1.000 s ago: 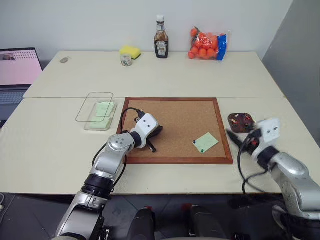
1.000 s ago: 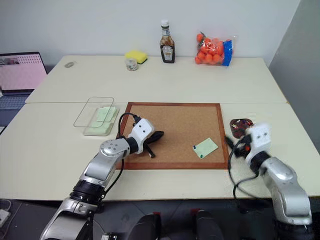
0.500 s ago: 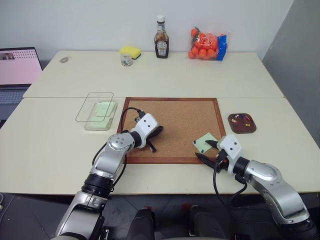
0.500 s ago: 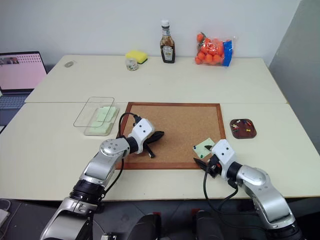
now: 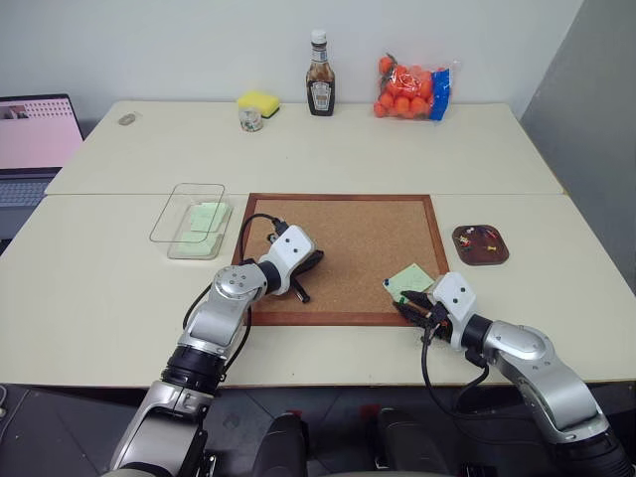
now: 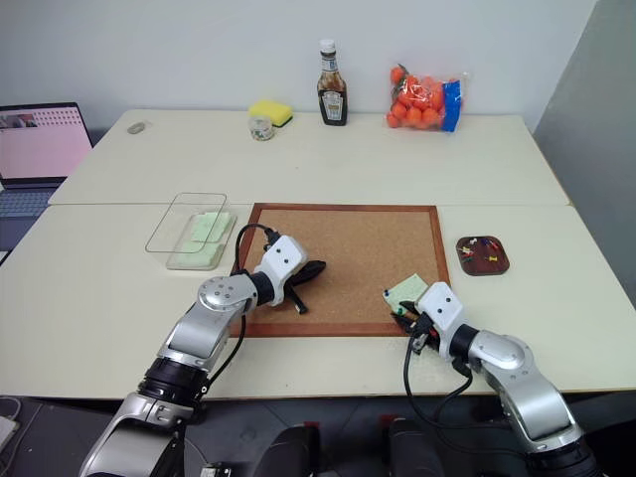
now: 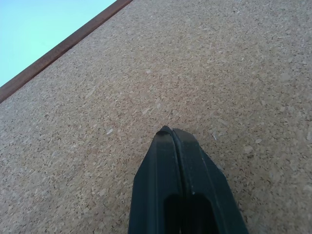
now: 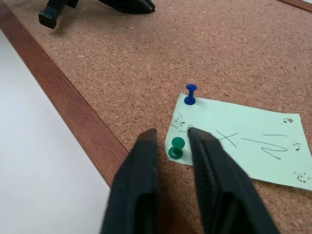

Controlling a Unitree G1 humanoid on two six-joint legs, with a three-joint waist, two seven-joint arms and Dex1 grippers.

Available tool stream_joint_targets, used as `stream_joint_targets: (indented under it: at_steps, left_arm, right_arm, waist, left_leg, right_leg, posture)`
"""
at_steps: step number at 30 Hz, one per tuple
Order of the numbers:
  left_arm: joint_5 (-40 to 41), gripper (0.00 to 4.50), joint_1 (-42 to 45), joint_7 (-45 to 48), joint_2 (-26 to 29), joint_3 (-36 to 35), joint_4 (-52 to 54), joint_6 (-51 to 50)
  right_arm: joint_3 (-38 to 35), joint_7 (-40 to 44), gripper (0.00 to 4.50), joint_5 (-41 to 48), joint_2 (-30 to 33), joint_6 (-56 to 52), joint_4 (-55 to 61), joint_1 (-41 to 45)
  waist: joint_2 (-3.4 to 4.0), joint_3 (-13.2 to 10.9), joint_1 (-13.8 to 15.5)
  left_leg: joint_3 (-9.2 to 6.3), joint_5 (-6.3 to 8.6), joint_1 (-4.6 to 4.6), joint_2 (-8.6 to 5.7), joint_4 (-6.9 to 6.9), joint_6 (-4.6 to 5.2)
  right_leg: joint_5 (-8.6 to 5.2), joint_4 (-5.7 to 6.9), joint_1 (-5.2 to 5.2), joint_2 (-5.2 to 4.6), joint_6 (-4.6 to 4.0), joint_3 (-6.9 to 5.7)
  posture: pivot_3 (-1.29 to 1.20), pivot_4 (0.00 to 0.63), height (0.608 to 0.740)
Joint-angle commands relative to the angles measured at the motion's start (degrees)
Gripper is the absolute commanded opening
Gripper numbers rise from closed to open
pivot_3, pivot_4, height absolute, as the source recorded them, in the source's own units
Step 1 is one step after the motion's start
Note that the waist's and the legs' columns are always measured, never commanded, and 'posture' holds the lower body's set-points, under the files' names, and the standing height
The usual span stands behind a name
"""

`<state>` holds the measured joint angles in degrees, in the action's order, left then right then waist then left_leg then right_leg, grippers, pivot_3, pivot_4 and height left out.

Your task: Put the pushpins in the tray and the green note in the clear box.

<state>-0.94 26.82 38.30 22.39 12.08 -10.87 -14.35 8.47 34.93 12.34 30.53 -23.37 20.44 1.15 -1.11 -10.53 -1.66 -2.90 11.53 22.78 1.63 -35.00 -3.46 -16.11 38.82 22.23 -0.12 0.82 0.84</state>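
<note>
Jaws of the right gripper stand a narrow gap apart on either side of a green pushpin, which is stuck in the near corner of the green note; whether the black fingers actually press on the pin's head cannot be told. Just beyond it a blue pushpin holds another corner of the note, which bears pen scribbles and lies on the corkboard near its wooden frame at the robot's right. On the board's left part the left gripper rests with its jaws pressed fully together, holding nothing. Off to the right of the board, on the worktop, sits the tray with several coloured pins in it. To the left of the board lies the clear box, its top open and a green sheet inside.
</note>
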Motion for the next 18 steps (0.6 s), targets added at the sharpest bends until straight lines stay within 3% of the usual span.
stream_joint_targets:
  at_steps: [1,14,18]
  left_arm:
    - [-1.3,0.0,-1.9,0.9,0.5,1.7,-1.1,-0.9]
    - [-1.6,0.0,-2.1,1.2,1.0,2.0,-1.4,-0.2]
    - [-1.9,0.0,-1.9,1.4,1.1,2.2,-1.5,-0.1]
  right_arm:
    - [-0.9,0.6,0.07,-0.2,0.0,1.6,0.6,0.2]
    - [-2.4,-1.7,0.07,-3.8,-2.8,16.0,1.7,0.3]
    - [-3.7,-2.8,0.07,-2.2,-4.5,16.2,2.0,-0.2]
  waist:
    - [0.0,0.0,0.0]
    - [-0.01,0.0,-0.1]
    - [-0.01,0.0,0.0]
  left_leg:
    - [0.0,0.0,0.0,0.0,0.0,0.0]
    - [0.0,0.0,-0.01,0.01,0.0,0.0]
    - [0.01,0.0,0.0,0.0,0.0,0.0]
  right_leg:
    - [0.0,0.0,0.0,0.0,0.0,0.0]
    - [0.0,0.01,0.01,0.0,0.0,0.0]
    - [0.0,0.01,0.01,0.01,0.0,0.0]
  posture:
    - [0.0,0.15,0.74]
    - [0.0,0.15,0.74]
    - [0.0,0.15,0.74]
